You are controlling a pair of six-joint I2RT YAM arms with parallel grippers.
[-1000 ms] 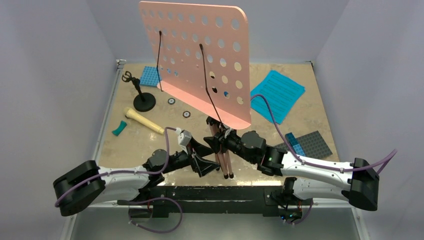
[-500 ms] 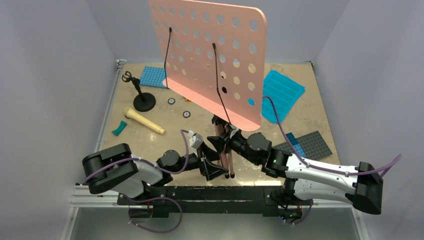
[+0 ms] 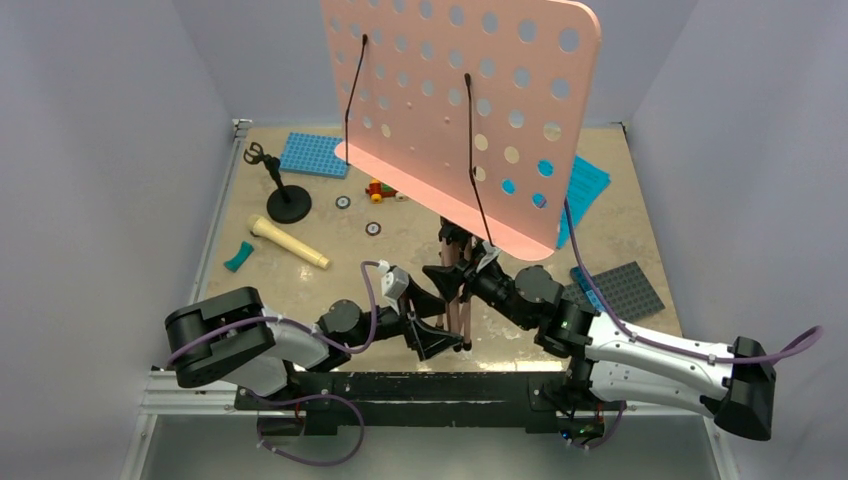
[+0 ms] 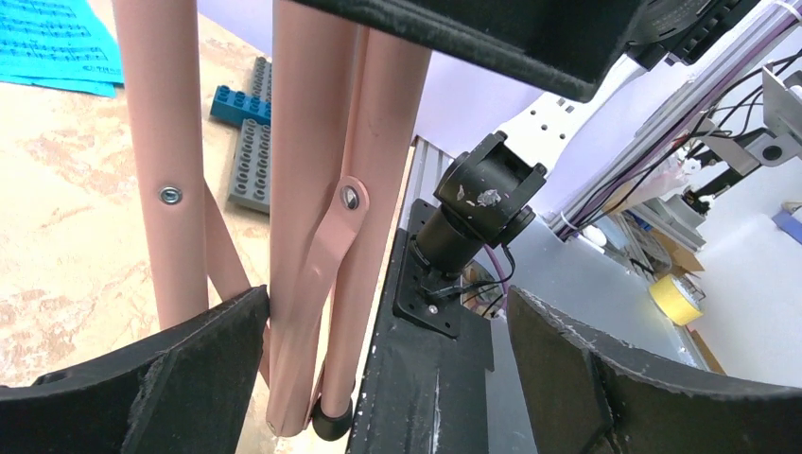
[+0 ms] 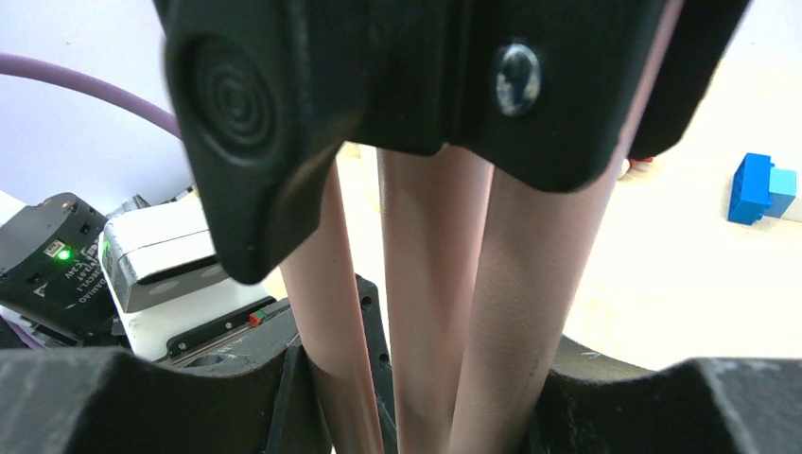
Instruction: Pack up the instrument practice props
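While the right gripper is half shut, its jaws squeeze the folded legs of the pink music stand and hold it up. Just below, the left gripper has its jaws as wide as they go and holds nothing. The bottom ends of the legs sit between its two fingers, right next to one finger, but I cannot tell if they touch. High above both sets of jaws, the stand's big board with holes leans over to the right. Behind the board, to the right of the jaws, lie the cyan pages. A grey baseplate lies near the right arm. Well off to the left of the jaws lie the cream microphone and the black mic stand, with a blue baseplate past them.
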